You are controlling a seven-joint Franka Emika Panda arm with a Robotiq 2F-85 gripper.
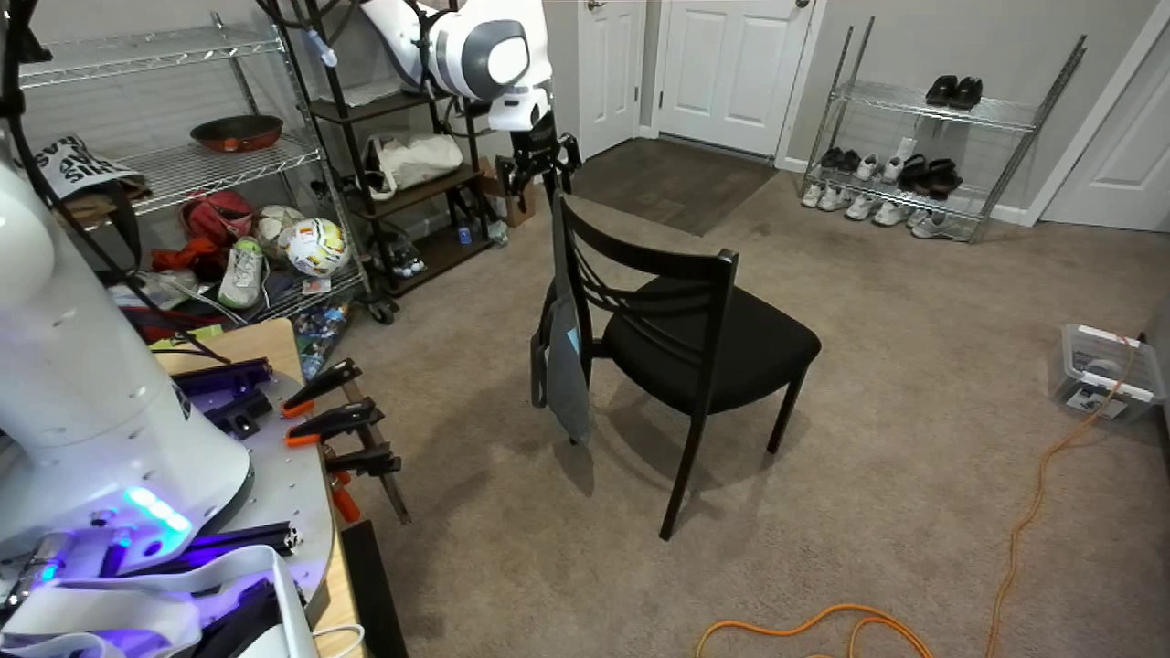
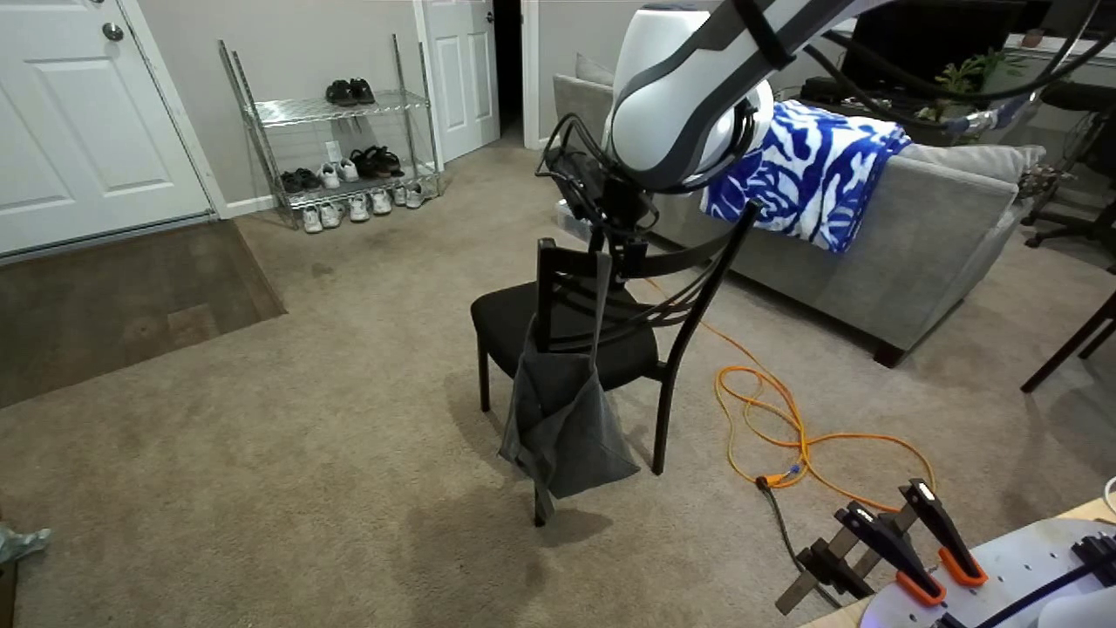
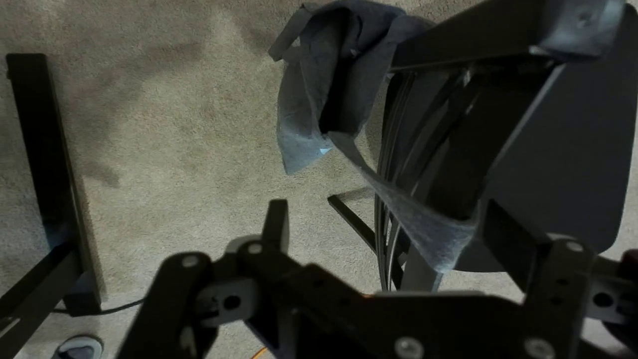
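I have my gripper wide, its fingers on both sides of the grey strap, which loops over the back of the black chair. The bag hangs below; the approach looks done, and the grasp, I judge, is not yet made. Whether a finger touches the strap, I cannot tell

Bag: matt, felt-like cloth. Chair frame: smooth, faint sheen. Carpet: rough, matt pile.
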